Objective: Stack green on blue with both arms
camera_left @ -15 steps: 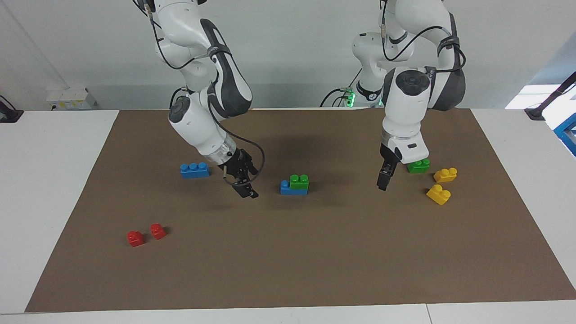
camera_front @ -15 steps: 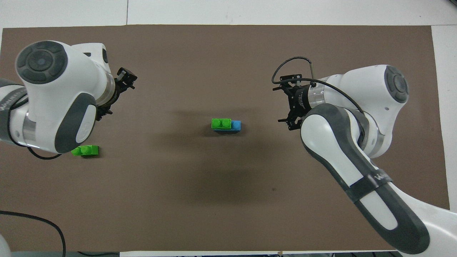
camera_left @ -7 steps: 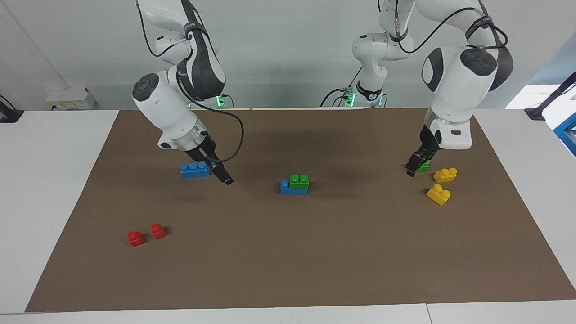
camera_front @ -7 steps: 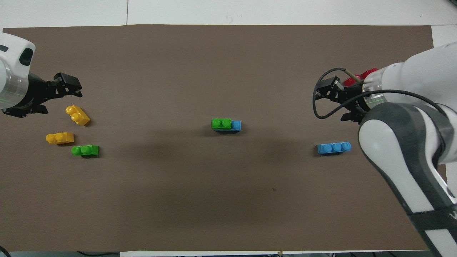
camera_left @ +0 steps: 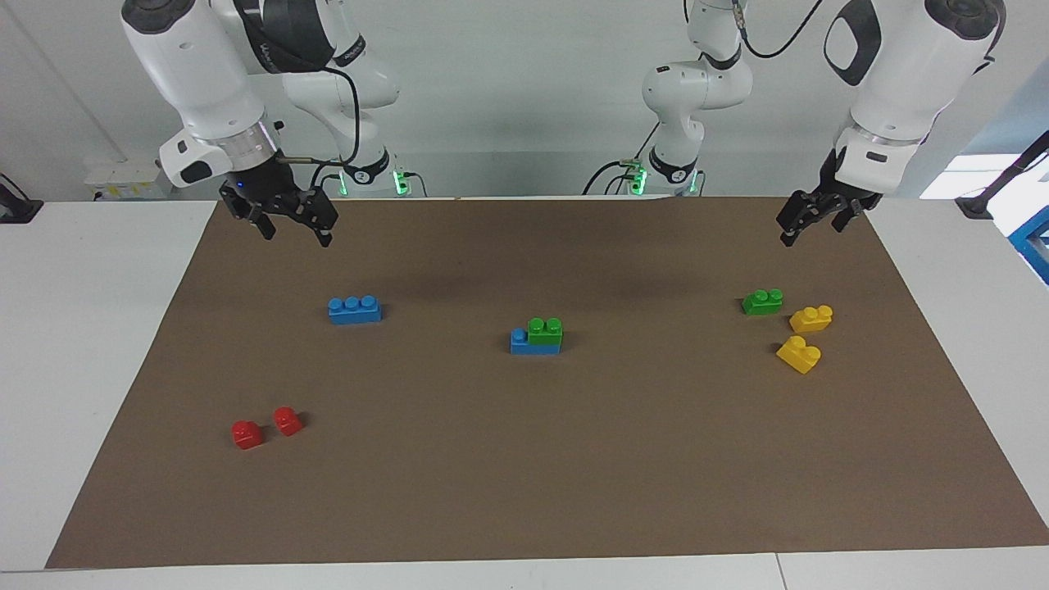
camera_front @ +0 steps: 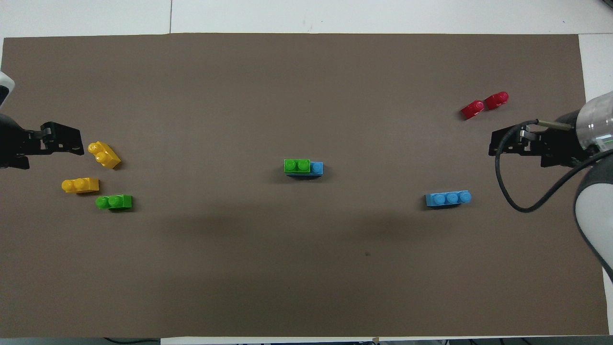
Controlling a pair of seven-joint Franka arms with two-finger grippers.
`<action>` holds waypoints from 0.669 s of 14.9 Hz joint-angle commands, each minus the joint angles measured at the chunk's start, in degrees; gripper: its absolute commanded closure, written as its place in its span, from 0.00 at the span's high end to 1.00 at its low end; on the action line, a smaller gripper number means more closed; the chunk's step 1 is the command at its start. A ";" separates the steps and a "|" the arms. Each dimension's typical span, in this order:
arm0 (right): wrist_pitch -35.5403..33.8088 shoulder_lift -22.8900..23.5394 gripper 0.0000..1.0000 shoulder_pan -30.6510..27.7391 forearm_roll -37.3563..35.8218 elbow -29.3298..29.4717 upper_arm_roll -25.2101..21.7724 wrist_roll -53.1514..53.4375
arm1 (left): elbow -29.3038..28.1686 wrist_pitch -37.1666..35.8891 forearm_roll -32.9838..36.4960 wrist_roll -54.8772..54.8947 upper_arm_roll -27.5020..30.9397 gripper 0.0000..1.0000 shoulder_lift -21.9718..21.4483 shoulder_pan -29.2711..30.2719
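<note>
Green brick (camera_left: 545, 330) stacked on blue brick (camera_left: 534, 342) at mat centre. Left gripper (camera_left: 807, 219) raised over the mat's left-arm end, fingers apart, empty. Right gripper (camera_left: 293, 225) raised over the right-arm end, spread wide, empty.

At mat centre we see a green brick (camera_left: 545, 329) seated on a blue brick (camera_left: 534, 342), one blue stud left bare. We note a second blue brick (camera_left: 354, 309) toward the right arm's end, a second green brick (camera_left: 762, 301) toward the left arm's end. Right gripper (camera_left: 294, 228), fingers spread, and left gripper (camera_left: 807, 221) hang raised above the mat's two ends, both empty.
</note>
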 commanded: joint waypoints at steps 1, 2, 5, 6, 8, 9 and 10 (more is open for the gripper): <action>-4.84 -0.28 1.00 -2.43 -1.13 3.27 0.58 -6.29 | 4.32 -6.17 -1.13 1.52 -0.38 1.00 0.12 0.05; -5.81 -0.28 1.00 -2.52 -1.31 4.07 0.49 -7.97 | 5.12 -8.03 -1.13 1.87 -0.39 1.00 0.21 0.04; -6.09 -0.37 1.00 -2.52 -3.50 4.69 -0.21 -12.11 | 5.48 -7.70 -0.69 9.75 -0.91 1.00 0.56 0.83; -6.17 -0.37 1.00 -2.52 -3.59 4.69 -0.21 -12.20 | 6.09 -7.69 -1.04 10.22 -0.91 1.00 0.91 1.01; -6.61 -0.46 1.00 -2.43 -3.68 4.69 -0.21 -12.03 | 8.29 -8.66 -1.13 10.14 -1.35 1.00 1.43 1.27; -6.70 -0.46 1.00 -2.43 -3.77 4.69 -0.21 -12.02 | 8.64 -9.10 -1.22 10.05 -1.53 1.00 1.79 1.80; -6.70 -0.46 1.00 -2.52 -4.29 4.69 -0.21 -12.02 | 8.99 -9.80 -1.48 10.05 -1.79 1.00 1.79 2.06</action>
